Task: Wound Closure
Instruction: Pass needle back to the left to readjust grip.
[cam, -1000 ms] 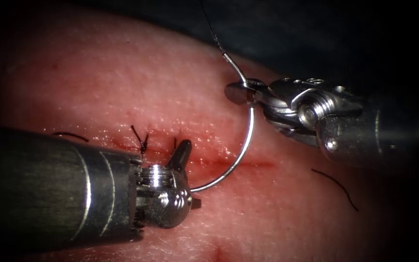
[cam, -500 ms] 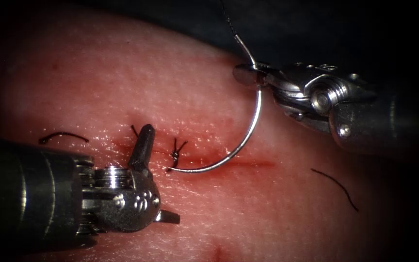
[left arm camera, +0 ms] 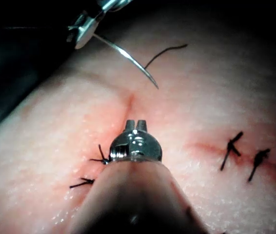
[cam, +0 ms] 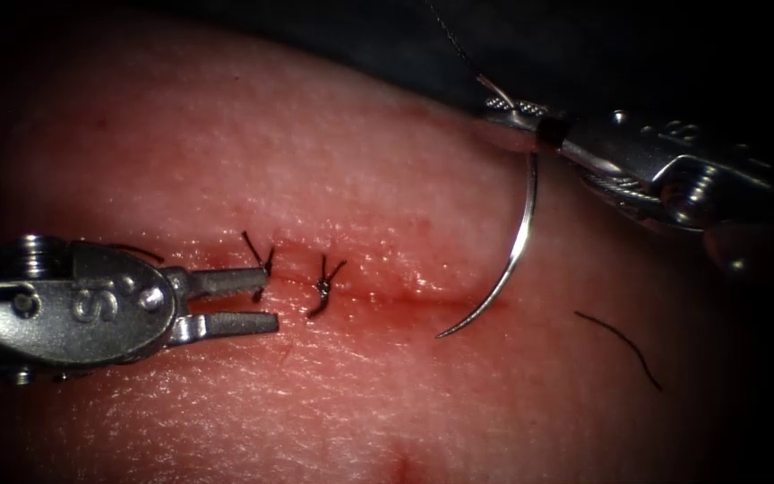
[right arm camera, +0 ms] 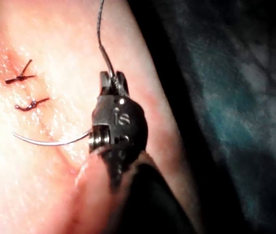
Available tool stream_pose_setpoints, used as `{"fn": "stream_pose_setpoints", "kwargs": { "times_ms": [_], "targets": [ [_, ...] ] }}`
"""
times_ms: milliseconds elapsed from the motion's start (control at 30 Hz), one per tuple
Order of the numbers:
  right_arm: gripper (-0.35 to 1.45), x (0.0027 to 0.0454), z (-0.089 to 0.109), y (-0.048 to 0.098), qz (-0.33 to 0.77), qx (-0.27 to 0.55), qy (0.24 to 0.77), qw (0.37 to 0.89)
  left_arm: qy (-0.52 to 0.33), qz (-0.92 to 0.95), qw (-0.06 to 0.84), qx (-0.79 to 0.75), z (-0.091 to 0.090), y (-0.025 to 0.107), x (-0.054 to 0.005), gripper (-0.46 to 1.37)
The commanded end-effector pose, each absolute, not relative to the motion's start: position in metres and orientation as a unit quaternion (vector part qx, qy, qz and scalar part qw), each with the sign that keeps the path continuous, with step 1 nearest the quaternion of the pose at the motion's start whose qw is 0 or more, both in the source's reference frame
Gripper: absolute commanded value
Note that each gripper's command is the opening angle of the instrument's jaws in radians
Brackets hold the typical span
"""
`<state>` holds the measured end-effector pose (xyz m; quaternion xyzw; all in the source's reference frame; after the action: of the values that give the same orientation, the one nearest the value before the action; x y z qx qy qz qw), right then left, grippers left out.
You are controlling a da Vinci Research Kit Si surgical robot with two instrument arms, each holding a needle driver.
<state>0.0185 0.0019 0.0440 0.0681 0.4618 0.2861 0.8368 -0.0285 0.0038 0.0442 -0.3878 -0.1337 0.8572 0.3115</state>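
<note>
My right tool (cam: 505, 109) comes in over the tissue's (cam: 315, 161) far right and is shut on the curved needle (cam: 521, 242) close to its thread end. The needle hangs down to the right part of the cut (cam: 459, 302). Its tip lies just above the surface, not in the tissue. Thread (cam: 454, 40) runs up from the needle's end. My left tool (cam: 270, 300) lies flat at the left, jaws a little apart and holding nothing, by the leftmost knotted stitch (cam: 262, 262). The left wrist view shows the needle (left arm camera: 128, 58) free of the tissue beyond my left jaws (left arm camera: 135, 125).
A second knotted stitch (cam: 324, 287) sits on the cut right of the first. Loose cut ends of thread lie at the right (cam: 620, 345) and by the left tool (cam: 132, 251). Another stitched line (left arm camera: 245, 158) appears in the left wrist view. Red fluid wets the cut.
My left tool drew back to the left and its jaws narrowed. My right tool rose up and to the right with the needle, swinging the tip away from the second stitch along the cut.
</note>
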Motion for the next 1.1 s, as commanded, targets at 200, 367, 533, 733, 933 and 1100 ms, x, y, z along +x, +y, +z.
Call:
{"fn": "stream_pose_setpoints", "kwargs": {
  "times_ms": [200,367,533,733,933,1100],
  "targets": [
    [-0.35,0.0172,0.0433,0.0029,0.199,0.063,0.516,0.831,-0.171,0.829,0.328,-0.419,0.0478,0.0052,-0.0303,0.14],
    [-0.35,0.0167,0.0432,0.0031,0.159,0.055,0.574,0.801,-0.190,0.811,0.344,-0.433,0.0501,0.0059,-0.0313,0.40],
    [-0.35,0.0165,0.0435,0.0029,0.145,0.039,0.642,0.752,-0.221,0.791,0.357,-0.445,0.0513,0.0058,-0.0315,0.51],
    [-0.35,0.0170,0.0448,0.0024,0.154,0.053,0.675,0.720,-0.249,0.752,0.377,-0.480,0.0513,0.0056,-0.0314,0.73],
    [-0.35,0.0179,0.0460,0.0013,0.165,0.066,0.681,0.710,-0.270,0.727,0.395,-0.493,0.0513,0.0058,-0.0318,0.83],
    [-0.35,0.0189,0.0457,0.0006,0.165,0.069,0.701,0.691,-0.272,0.710,0.405,-0.508,0.0517,0.0063,-0.0331,1.06]
  ]
}}
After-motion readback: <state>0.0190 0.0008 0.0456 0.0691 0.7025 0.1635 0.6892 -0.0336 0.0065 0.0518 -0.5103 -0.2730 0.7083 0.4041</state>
